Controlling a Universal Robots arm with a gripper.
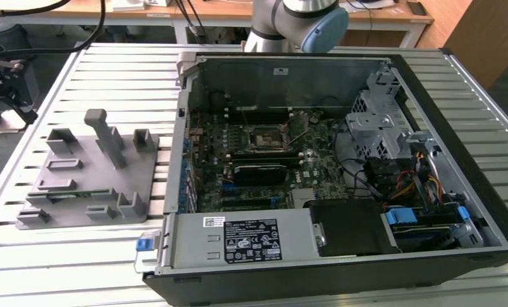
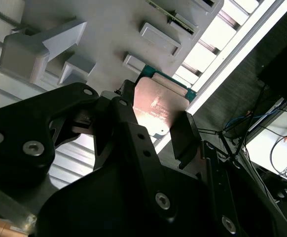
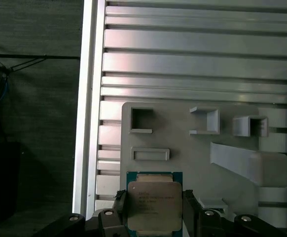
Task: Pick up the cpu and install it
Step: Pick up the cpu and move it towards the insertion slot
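The cpu point(image 3: 151, 202) is a flat square chip with a silver-grey top and a thin green edge. It sits between the two black fingers point(image 3: 189, 206) of my gripper point(image 3: 153, 207), which is shut on its sides. In the second wrist view the cpu point(image 2: 158, 106) hangs over a corner of the grey fixture plate point(image 2: 109, 44), near the table's edge. In the exterior view my dark gripper point(image 1: 11, 89) is raised at the far left, above and behind the fixture plate point(image 1: 92, 173). The black-framed socket point(image 1: 263, 137) lies on the motherboard inside the open case.
The open computer case point(image 1: 425, 128) fills the exterior view's right, with drive cages, cables and a power supply point(image 1: 237, 240) at the front. Grey blocks and a tall post point(image 1: 105, 134) rise from the fixture plate. A green strip point(image 1: 66, 190) lies in one slot. The table is slatted metal.
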